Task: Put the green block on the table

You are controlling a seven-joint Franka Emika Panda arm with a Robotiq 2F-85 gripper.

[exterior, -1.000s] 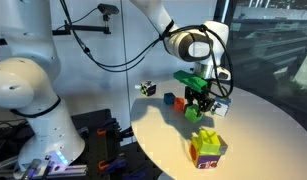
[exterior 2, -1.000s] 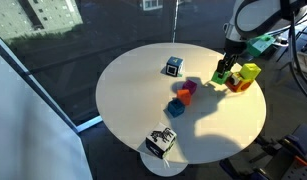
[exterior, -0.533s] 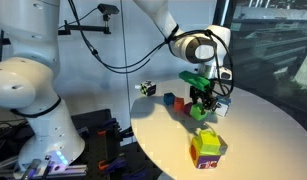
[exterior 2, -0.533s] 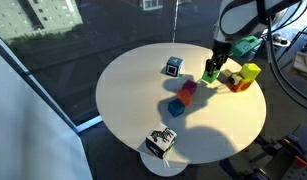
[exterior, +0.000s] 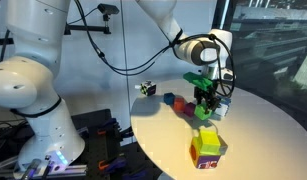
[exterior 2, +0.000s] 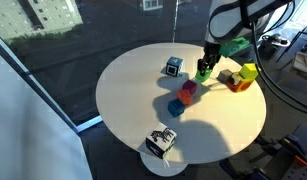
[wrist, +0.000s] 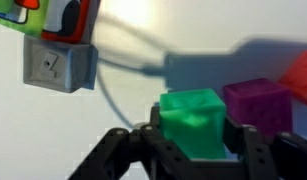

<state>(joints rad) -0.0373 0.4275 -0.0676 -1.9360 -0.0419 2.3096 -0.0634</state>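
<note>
My gripper [exterior: 205, 108] is shut on the green block [exterior: 205, 110], a small bright lime-green cube, and holds it just above the round white table [exterior: 263, 140]. In an exterior view the block [exterior 2: 203, 73] hangs over the table's far side [exterior 2: 133, 100]. In the wrist view the green block [wrist: 193, 118] sits between the two black fingers [wrist: 193, 140], with the white tabletop [wrist: 113, 110] close below. The block does not touch the table.
A purple block [wrist: 258, 105] and a red block [wrist: 301, 75] lie right beside the held block. A blue block [exterior 2: 175, 107] lies nearby, and a grey cube [wrist: 58, 65] next to a multicoloured cube [exterior: 207, 149]. Two patterned cubes [exterior 2: 173, 67] [exterior 2: 160, 142] stand further off.
My gripper has carried the green block away from the multicoloured cube, toward the purple and red blocks, and lowered it closer to the tabletop.
</note>
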